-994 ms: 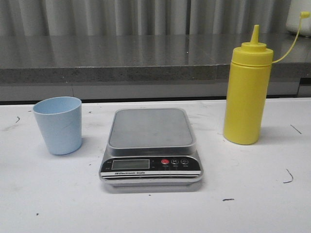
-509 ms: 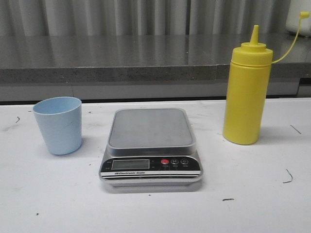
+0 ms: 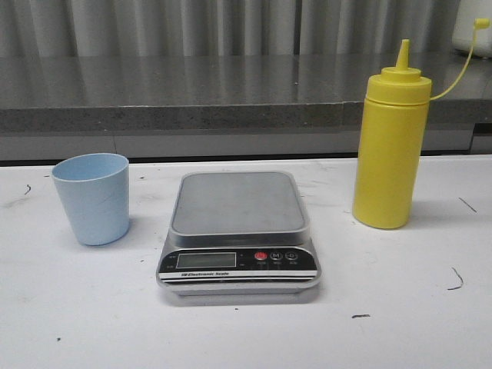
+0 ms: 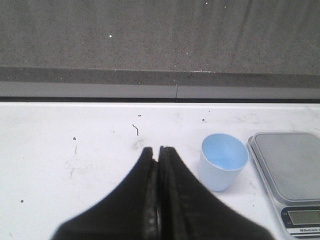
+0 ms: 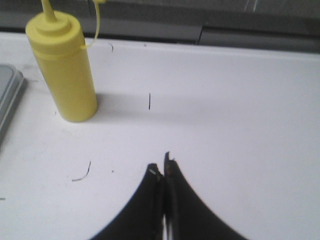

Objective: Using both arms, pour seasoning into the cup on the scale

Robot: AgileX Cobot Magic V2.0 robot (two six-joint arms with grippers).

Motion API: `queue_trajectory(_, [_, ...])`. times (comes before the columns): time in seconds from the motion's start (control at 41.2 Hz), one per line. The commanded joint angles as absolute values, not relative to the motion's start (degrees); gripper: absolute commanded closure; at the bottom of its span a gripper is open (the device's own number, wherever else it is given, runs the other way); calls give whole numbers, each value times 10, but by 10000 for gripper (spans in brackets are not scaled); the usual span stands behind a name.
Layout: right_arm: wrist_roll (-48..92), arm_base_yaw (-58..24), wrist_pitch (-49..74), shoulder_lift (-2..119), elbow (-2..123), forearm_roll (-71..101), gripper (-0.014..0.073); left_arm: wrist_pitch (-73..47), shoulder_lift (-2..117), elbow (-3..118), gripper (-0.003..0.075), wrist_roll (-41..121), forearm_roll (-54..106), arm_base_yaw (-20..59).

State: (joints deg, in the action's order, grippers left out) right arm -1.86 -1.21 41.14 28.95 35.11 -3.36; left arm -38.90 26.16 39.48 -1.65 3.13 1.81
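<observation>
Scale (image 3: 239,231) on the white desk (image 3: 400,307), platform bare, pale blue cup (image 3: 93,197) upright and empty left of it, yellow seasoning bottle (image 3: 390,150) right of it, left gripper (image 4: 155,152) and right gripper (image 5: 162,171) clenched, holding nothing.

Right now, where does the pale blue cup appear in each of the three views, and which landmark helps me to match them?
Front view: the cup stands on the white table, left of the scale, apart from it.
Left wrist view: the cup stands between the shut left gripper and the scale.
Right wrist view: the cup is not in it; only a corner of the scale shows.
Shared landmark: the scale.
</observation>
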Motion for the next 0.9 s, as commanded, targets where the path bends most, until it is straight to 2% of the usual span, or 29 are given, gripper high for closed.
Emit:
queue_trajectory(0.0, [-11, -9, 395, 318, 370, -40, 716, -349, 278, 404, 740, -22, 34, 17])
queue_trajectory(0.34, [-11, -9, 401, 349, 370, -37, 701, -346, 288, 396, 740, -22, 34, 17])
queue_trajectory(0.412, [-8, -9, 401, 349, 370, -37, 626, -346, 288, 394, 738, -22, 34, 17])
queue_trajectory(0.461, [-8, -9, 401, 349, 370, -37, 543, -346, 288, 394, 720, -22, 34, 17])
queue_trajectory(0.509, [-8, -9, 401, 349, 370, -37, 439, -345, 288, 394, 680, -22, 34, 17])
queue_trajectory(0.582, [-8, -9, 401, 349, 370, -37, 271, -345, 288, 394, 560, -22, 34, 17])
queue_trajectory(0.655, [-8, -9, 402, 349, 370, -37, 165, -344, 288, 394, 418, -22, 34, 17])
queue_trajectory(0.752, [-8, -9, 402, 349, 370, -37, 118, -344, 288, 394, 252, -22, 34, 17])
queue_trajectory(0.8, [-8, -9, 402, 349, 370, -37, 119, -345, 290, 396, 209, -19, 34, 17])
queue_trajectory(0.873, [-8, -9, 402, 349, 370, -37, 118, -350, 300, 404, 197, -18, 34, 17])
